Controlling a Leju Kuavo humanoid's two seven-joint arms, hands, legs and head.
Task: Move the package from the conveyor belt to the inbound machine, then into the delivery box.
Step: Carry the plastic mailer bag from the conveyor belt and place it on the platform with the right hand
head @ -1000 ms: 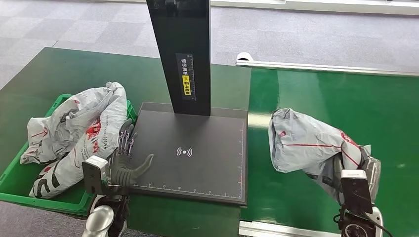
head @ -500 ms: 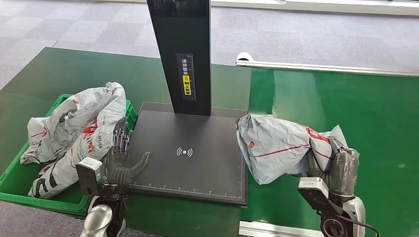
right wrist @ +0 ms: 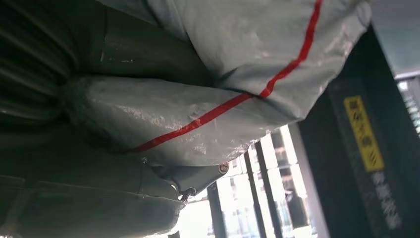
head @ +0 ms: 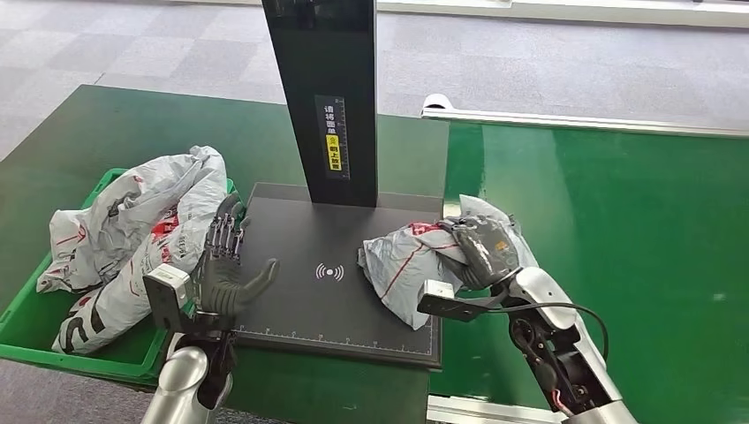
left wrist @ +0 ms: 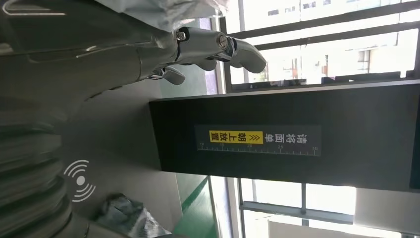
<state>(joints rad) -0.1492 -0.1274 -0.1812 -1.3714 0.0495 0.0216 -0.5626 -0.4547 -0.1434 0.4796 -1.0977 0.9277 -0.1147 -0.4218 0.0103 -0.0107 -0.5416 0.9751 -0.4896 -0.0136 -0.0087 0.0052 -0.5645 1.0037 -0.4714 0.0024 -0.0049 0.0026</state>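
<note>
A grey plastic mailer package (head: 402, 265) with red stripes lies over the right part of the black inbound machine's plate (head: 300, 309); my right hand (head: 481, 249) grips it from the right side. The right wrist view shows the package (right wrist: 237, 69) pressed against that hand. My left hand (head: 225, 269) is open, fingers spread, over the plate's left edge beside the green delivery box (head: 22, 322). The left wrist view shows its fingers (left wrist: 208, 47) and the machine's black column (left wrist: 287, 139).
The delivery box holds several grey mailers (head: 132, 230). The machine's black column (head: 327, 97) rises at the plate's back. The green conveyor belt (head: 618, 212) stretches to the right, with a metal rail (head: 583, 121) along its far edge.
My right hand has carried the package leftward from the conveyor belt onto the machine's plate. My left hand has barely shifted.
</note>
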